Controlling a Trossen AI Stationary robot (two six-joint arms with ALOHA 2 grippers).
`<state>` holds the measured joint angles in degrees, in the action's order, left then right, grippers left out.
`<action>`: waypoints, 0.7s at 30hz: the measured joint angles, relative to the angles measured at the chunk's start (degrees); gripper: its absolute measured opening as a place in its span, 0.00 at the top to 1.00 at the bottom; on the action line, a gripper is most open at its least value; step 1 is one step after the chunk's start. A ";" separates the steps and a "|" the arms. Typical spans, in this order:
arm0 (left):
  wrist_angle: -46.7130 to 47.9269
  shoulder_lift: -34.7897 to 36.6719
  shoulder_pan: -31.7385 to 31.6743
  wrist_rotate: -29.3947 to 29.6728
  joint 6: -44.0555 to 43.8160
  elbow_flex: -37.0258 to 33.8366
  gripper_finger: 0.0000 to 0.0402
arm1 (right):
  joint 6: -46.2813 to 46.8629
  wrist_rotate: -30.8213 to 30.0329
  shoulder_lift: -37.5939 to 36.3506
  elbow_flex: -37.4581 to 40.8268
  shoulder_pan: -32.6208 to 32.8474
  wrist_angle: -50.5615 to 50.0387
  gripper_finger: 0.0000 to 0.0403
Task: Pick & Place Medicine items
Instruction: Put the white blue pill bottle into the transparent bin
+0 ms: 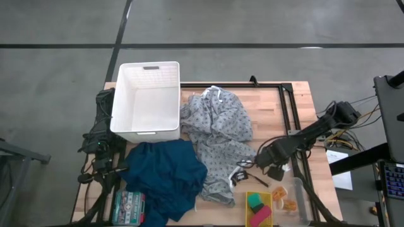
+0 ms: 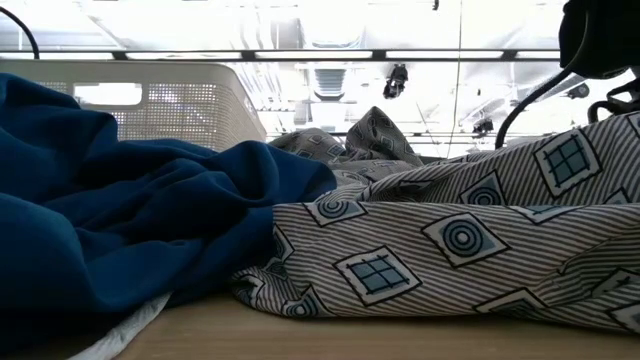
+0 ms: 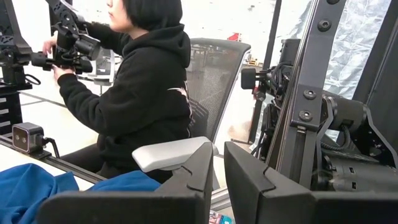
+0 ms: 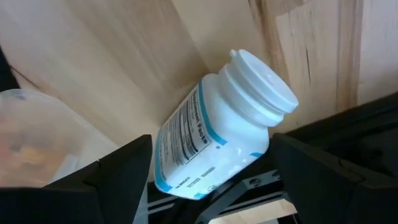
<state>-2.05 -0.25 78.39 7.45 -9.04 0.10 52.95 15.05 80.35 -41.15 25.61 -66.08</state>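
Basket holds nothing; right claw straddles white medicine bottle.

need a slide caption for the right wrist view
White medicine bottle lying tilted on the wooden table between the open right end effector fingers.

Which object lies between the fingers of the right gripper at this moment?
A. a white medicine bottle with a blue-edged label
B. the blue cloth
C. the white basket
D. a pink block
A: the right wrist view shows the white medicine bottle tilted between the two dark fingers of the right gripper, over the wooden table; whether the pads press it I cannot tell.
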 joint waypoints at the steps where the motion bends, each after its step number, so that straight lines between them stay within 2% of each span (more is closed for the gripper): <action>1: -0.01 0.00 0.01 0.02 0.00 0.00 0.88 | 0.00 0.00 0.22 0.30 0.00 0.67 0.19; 21: 0.00 0.00 0.00 0.01 0.00 0.00 0.88 | -0.87 0.00 1.16 1.14 0.00 3.97 0.20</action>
<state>-2.04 -0.25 78.39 7.46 -9.04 0.10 52.08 15.05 81.52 -40.01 25.61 -62.11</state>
